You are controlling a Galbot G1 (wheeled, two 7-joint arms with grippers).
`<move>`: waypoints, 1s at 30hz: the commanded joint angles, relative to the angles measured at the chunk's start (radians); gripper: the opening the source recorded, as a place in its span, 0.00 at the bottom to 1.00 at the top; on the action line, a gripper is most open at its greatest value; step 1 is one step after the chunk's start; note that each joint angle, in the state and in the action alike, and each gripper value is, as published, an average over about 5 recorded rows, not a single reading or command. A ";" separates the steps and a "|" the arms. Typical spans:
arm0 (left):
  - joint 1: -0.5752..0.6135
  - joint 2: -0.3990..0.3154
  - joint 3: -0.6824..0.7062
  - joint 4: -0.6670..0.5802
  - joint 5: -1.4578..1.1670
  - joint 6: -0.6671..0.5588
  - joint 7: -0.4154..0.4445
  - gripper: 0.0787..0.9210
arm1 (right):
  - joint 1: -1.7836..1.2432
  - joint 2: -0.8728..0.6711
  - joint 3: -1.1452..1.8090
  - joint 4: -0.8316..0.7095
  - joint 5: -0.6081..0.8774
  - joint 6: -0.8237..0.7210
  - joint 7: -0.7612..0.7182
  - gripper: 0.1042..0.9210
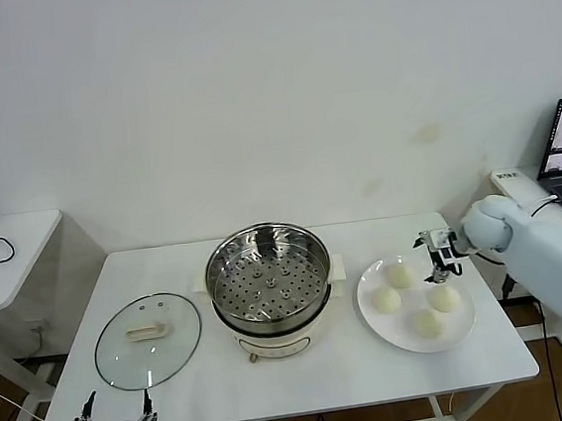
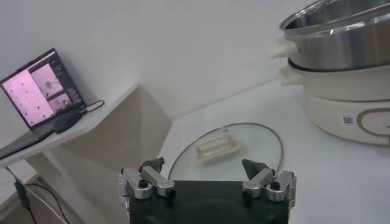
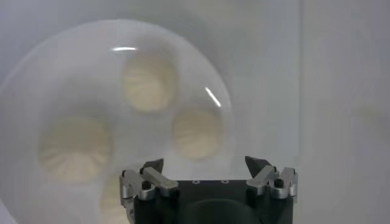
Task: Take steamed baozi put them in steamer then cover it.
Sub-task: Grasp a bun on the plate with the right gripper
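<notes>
White wall behind, white table (image 1: 375, 361) in front, and not much spare room on it. At the right the plate (image 1: 397, 334) holds four baozi (image 1: 400, 275); the steamer (image 1: 270, 279) stands open in the middle, and the cover (image 1: 147, 340) lies flat at the left, handle up.

The right gripper (image 1: 442, 258) hangs over the plate with its fingers spread wide and nothing in them, above the plate's back-right rim, behind the right bun. The left gripper (image 1: 114, 420) waits low at the table's near left edge, also wide open and empty, near the cover.

The buns look soft and sit close together, so I'd worry that a finger coming down between them dents one or shoves its neighbour toward the plate's rim. The plate lies near the table's right end, so a bun rolling off could leave the table. The steamer's tall wall stands just beside the plate; a low carry could clip it. Above the steamer the way is open.
</notes>
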 commanded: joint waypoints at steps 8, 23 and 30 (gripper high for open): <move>-0.010 0.001 -0.025 -0.013 -0.017 0.001 0.000 0.88 | 0.061 0.182 -0.075 -0.253 -0.058 0.029 -0.024 0.88; -0.012 0.006 -0.033 -0.015 -0.020 0.001 0.000 0.88 | 0.050 0.276 -0.054 -0.350 -0.098 0.031 -0.005 0.81; -0.013 0.005 -0.030 -0.019 -0.020 0.000 -0.001 0.88 | 0.051 0.281 -0.057 -0.350 -0.102 0.023 -0.006 0.68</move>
